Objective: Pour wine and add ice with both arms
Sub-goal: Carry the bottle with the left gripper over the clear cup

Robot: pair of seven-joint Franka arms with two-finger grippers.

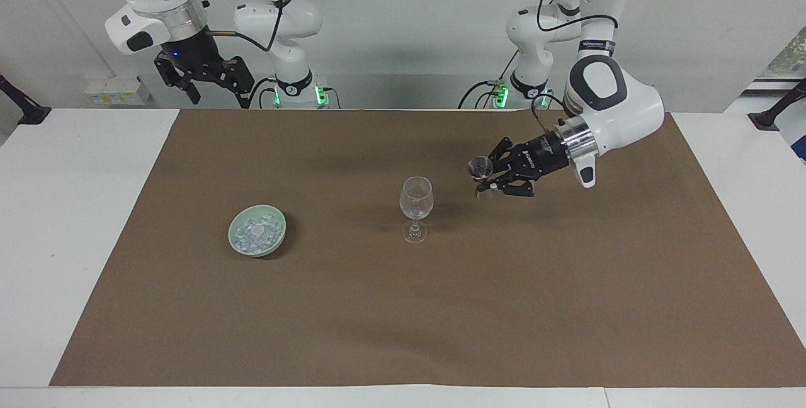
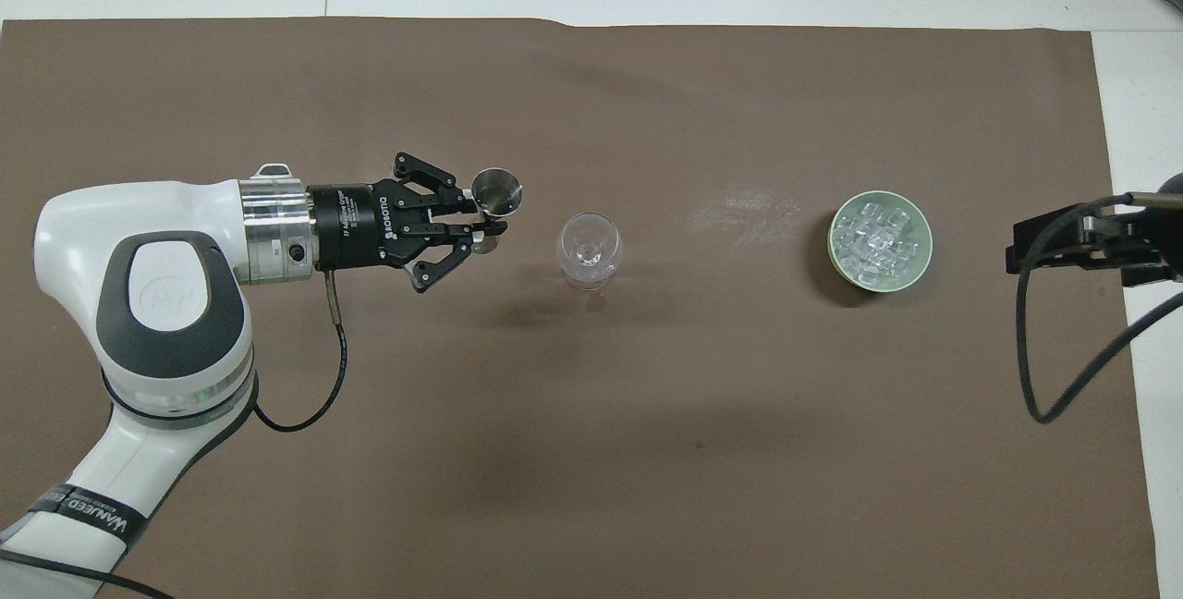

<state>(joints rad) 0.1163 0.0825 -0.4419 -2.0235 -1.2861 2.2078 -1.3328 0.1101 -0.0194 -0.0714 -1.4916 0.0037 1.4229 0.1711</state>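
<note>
Facing view: the ice (image 1: pixel 256 233) is a heap of small clear, whitish chunks in a pale green bowl (image 1: pixel 277 239) toward the right arm's end of the brown mat (image 1: pixel 403 320). The left gripper (image 1: pixel 486 179), clenched on a small metal jigger (image 1: pixel 480 167), hangs beside the empty stemmed glass (image 1: pixel 416 199). The right gripper (image 1: pixel 208 87) waits with fingers spread, raised by its base.

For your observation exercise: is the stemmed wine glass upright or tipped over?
Upright. The wine glass stands on its foot on the brown mat, bowl above stem, with nothing touching it.
</note>
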